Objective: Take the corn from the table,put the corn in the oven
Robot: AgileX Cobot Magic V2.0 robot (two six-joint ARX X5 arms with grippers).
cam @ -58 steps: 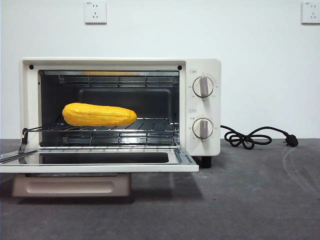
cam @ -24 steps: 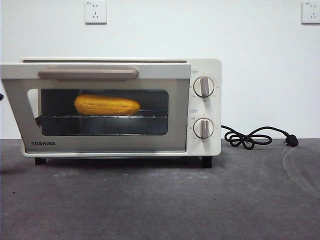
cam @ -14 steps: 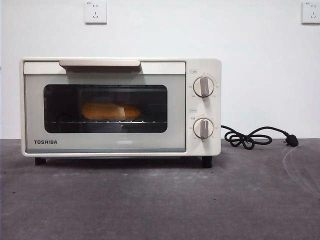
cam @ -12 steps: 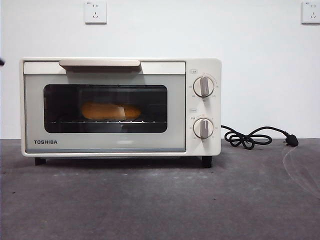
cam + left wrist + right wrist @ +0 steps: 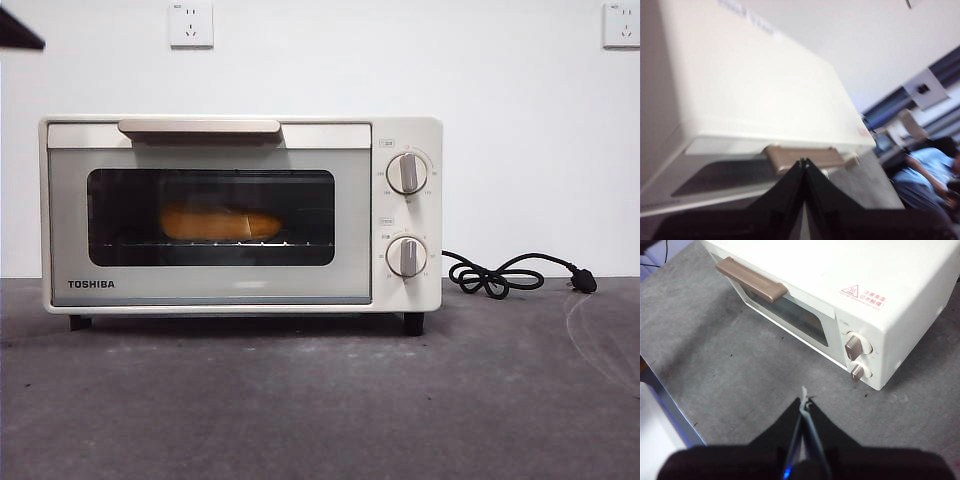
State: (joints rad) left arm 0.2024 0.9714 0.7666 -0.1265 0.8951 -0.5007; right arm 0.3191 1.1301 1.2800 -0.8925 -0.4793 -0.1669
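Where it lies on the rack behind the dark glass, the corn [image 5: 220,223] sits inside the oven [image 5: 240,213], door closed. Oven stands on the table [image 5: 320,400]. Left gripper [image 5: 803,162] near the handle [image 5: 805,157], jaws together, empty. Right gripper [image 5: 803,399] above the table, jaws together, empty.

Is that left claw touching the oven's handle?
No. In the left wrist view the left gripper, jaws shut, overlaps the handle of the oven, but the front view shows a gap between them.
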